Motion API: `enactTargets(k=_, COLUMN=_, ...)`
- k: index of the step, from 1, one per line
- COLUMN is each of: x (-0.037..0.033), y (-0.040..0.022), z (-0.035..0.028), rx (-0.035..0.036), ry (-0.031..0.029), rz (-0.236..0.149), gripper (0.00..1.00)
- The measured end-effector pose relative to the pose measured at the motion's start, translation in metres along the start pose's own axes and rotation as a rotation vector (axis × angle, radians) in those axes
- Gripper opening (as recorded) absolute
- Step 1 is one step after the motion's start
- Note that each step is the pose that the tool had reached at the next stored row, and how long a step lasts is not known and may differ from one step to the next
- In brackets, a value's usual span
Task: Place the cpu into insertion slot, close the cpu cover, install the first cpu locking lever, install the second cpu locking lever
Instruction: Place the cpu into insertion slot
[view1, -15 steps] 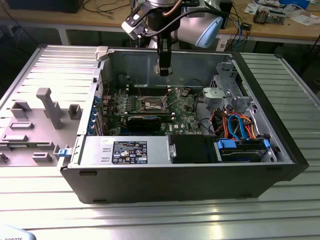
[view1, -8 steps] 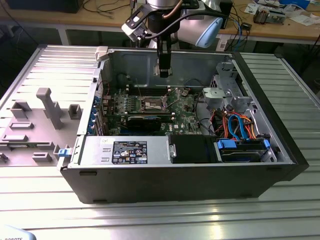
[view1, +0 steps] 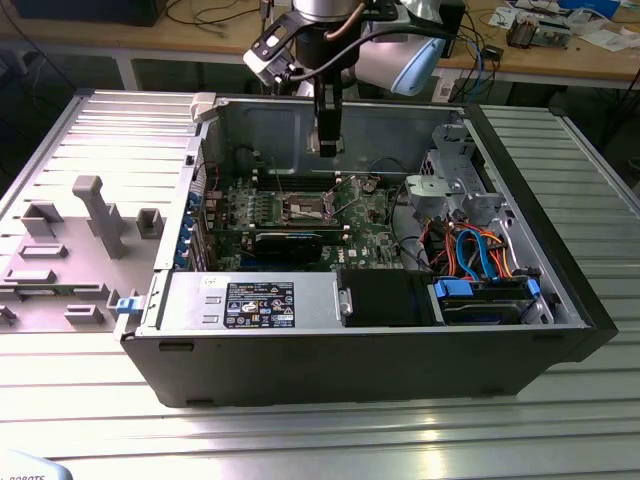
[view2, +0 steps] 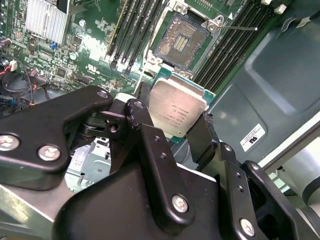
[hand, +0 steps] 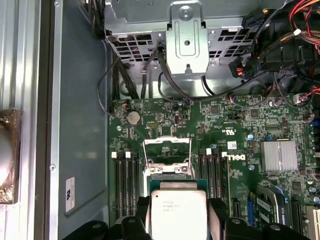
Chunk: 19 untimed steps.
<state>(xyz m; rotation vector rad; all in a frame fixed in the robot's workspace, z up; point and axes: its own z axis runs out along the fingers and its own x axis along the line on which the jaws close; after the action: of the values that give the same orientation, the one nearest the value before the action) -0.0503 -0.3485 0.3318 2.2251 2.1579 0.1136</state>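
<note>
- Gripper (view2: 172, 120): its two fingers (view2: 145, 132) are pressed onto opposite edges of the cpu (view2: 177, 105), pinching it with the metal top toward the wrist cameras. In the exterior view the gripper (view1: 327, 145) hangs inside the open computer case (view1: 400, 370), above the green board (view1: 370, 215).
- The cpu is carried in the air, apart from the insertion slot (view2: 180, 42), which lies bare with its contact field exposed. In the exterior view the slot (view1: 305, 208) sits at about 7 o'clock of the gripper tip.
- The cpu cover (hand: 167, 142) is swung up on its hinge and stands open at one side of the slot. A thin locking lever (view2: 240, 28) juts free from a slot corner. Judged from this, nothing bars the slot.
- Step in hand (a judgement): placing the cpu. To do this well, keep the chip level and its edges square to the slot's frame. The descent should be straight, with no sideways slide across the contacts. Whether the corner marks line up cannot be told.
- Edges: memory slots (hand: 125, 175) flank the insertion slot on two sides, and the raised cover stands at a third. The fingers reach past the chip's edges, so they likely have little room beside the frame.
- Open room, exterior view, from the gripper:
  - The case's rear wall lies at 12 o'clock.
  - The drive cage (view1: 450, 185) lies at 4 o'clock.
  - The black card (view1: 290, 243) lies at 6 o'clock.
  - Straight up, toward the open side of the case, the way appears free.
- The case rests on the counter (view1: 300, 440). A grey fixture tray (view1: 70, 250) lies outside it at 8 o'clock.
</note>
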Motion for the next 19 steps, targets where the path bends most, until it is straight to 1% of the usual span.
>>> enactTargets(k=4, x=-0.0002, y=-0.0004, z=0.0059, rx=0.0019, ry=0.0, rz=0.0, gripper=0.54)
enactTargets(k=10, x=-0.0003, y=-0.0008, z=0.0109, rx=0.0052, ry=-0.0002, rz=0.0, gripper=0.54)
enactTargets(k=11, x=-0.0004, y=-0.0012, z=0.0154, rx=0.006, ry=-0.0002, rz=0.0, gripper=0.54)
enactTargets(k=13, x=-0.0005, y=-0.0017, z=0.0213, rx=0.0082, ry=-0.0002, rz=0.0, gripper=0.54)
enactTargets(k=15, x=-0.0005, y=-0.0017, z=0.0214, rx=0.0081, ry=-0.0003, rz=0.0, gripper=0.54)
enactTargets(k=19, x=-0.0008, y=-0.0028, z=0.0301, rx=0.0095, ry=0.0043, rz=-0.06, gripper=0.54)
